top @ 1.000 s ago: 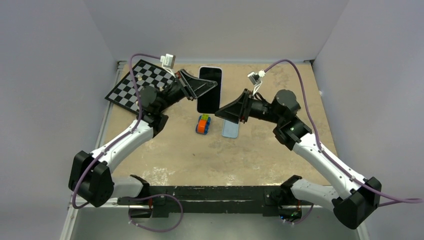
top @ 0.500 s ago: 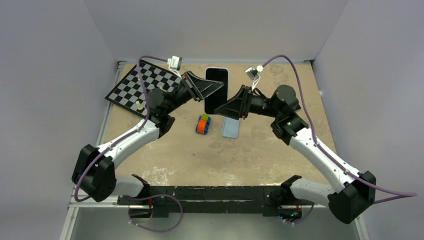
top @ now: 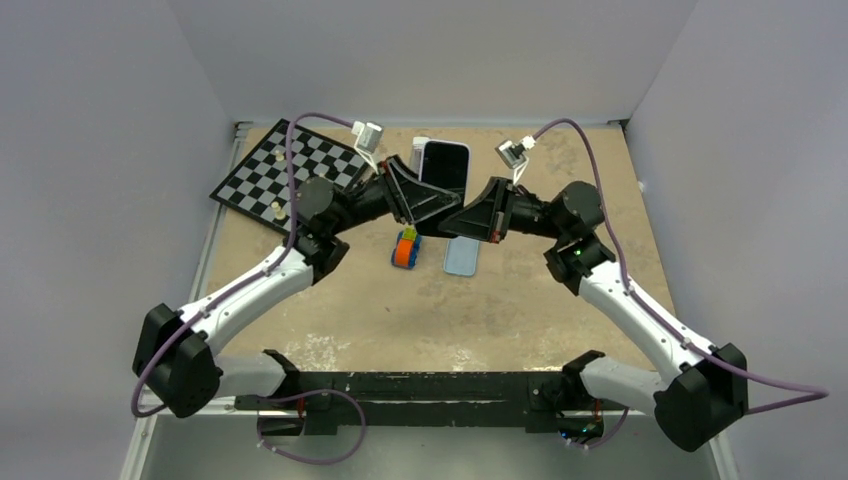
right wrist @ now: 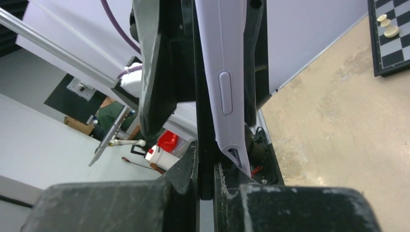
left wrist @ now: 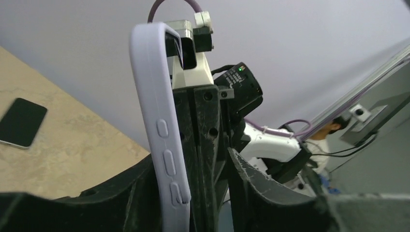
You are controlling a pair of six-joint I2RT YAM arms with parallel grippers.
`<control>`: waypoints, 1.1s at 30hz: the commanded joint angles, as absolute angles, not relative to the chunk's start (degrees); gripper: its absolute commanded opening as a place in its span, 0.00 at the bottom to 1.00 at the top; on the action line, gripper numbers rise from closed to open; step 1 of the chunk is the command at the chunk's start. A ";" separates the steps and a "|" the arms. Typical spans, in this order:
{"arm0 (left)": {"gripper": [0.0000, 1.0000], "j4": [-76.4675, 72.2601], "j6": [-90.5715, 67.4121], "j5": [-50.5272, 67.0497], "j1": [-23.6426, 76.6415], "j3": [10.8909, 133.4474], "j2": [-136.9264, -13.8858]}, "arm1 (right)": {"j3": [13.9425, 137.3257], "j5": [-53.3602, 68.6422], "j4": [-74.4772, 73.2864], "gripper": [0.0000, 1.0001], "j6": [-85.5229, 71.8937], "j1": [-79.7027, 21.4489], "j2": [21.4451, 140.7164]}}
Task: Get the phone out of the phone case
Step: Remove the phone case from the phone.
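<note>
Phone [top: 446, 165], dark screen up, hangs above the far middle of the surface [top: 500, 300] in its lavender phone case [left wrist: 162, 130], held by the right gripper. The left gripper [top: 425, 200] is opening around the phone case. The right gripper [top: 468, 215] pinches the phone's edge, where the case's corner splays away. A chessboard [top: 280, 170] lies far left.
</note>
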State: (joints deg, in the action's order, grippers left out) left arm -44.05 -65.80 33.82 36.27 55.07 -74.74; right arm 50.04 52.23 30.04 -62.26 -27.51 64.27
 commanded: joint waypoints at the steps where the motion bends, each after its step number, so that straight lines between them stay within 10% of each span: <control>1: 0.54 -31.94 -52.80 43.44 39.63 57.23 -66.80 | 50.37 46.91 36.77 0.00 -66.82 -24.76 60.15; 33: 0.28 -30.73 -43.05 38.06 37.33 51.87 -62.53 | 50.54 52.65 42.22 0.00 -75.19 -21.89 59.27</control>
State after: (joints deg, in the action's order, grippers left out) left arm -32.58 -45.32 41.98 37.21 48.77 -62.52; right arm 49.39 53.45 37.28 -74.61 -22.00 60.77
